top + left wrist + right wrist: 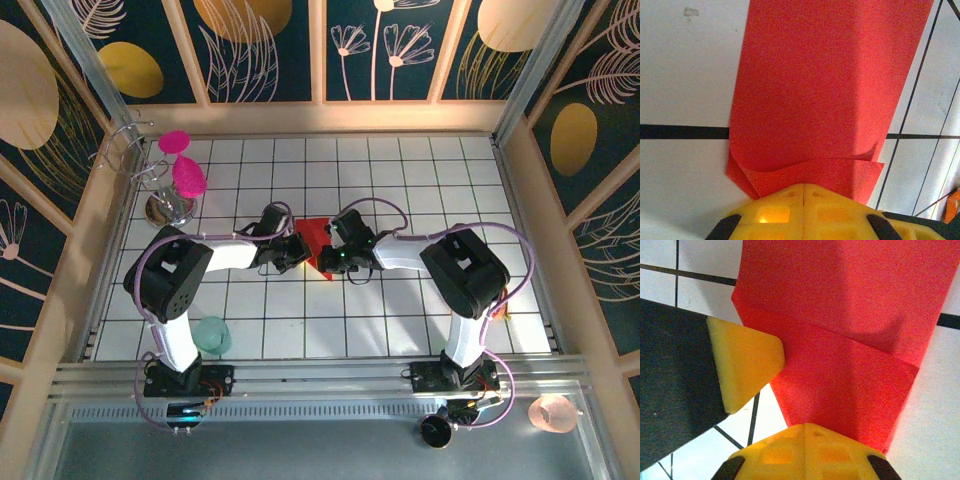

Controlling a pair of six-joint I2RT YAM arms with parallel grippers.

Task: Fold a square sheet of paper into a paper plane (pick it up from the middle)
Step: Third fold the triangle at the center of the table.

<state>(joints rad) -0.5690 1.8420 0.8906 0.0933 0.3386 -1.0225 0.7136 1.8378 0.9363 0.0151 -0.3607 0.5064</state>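
- The red paper [311, 236] lies on the white tiled worktop [400, 300], about mid-width and a little to the far side of the middle, between the two arms' heads.
- It is partly folded: seen from the left wrist, one layer lies over another, and a second edge peeks out at the near end.
- From the right wrist, a crease runs slantwise across the paper, and the paper narrows towards that arm's tips.
- The left gripper [295, 252] has its yellow jaws closed tight together, tips set on the paper's left edge.
- The right gripper [333, 258] is closed the same way, tips on the paper's near edge.
- I cannot tell whether either pair has paper caught between the tips or only presses on it.
- The two heads sit just beside each other.
- Two magenta goblets [182, 168] stand at the far left, well apart from the paper.
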